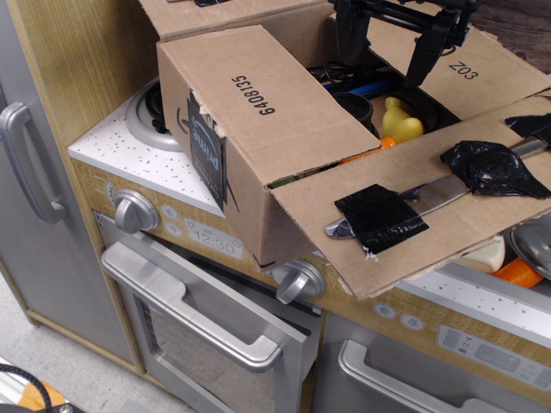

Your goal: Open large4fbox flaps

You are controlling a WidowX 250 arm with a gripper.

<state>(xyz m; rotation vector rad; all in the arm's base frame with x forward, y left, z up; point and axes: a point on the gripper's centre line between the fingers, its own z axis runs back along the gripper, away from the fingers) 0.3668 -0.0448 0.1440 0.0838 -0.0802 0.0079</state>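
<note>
The large brown cardboard box [219, 185] stands on a toy kitchen counter, a black "prime" tape strip [207, 155] on its near corner. The flap printed "6408135" [267, 90] lies nearly flat over the left part of the opening. The front flap [430, 211] is folded outward and carries a metal knife [430, 200] held down by black tape. The right flap marked "Z03" [482, 73] is folded in. A rear flap [224, 13] shows at the top. My black gripper [387, 64] hangs over the open middle, fingers spread and empty. Toys lie inside, including a yellow duck [400, 120].
The toy stove has a burner [151, 112], silver knobs [135, 211], a clock panel and oven door handles [198, 314]. A grey fridge door with handle [26, 163] stands at left. A wooden panel rises behind the box. An orange toy [521, 274] and a metal lid lie at right.
</note>
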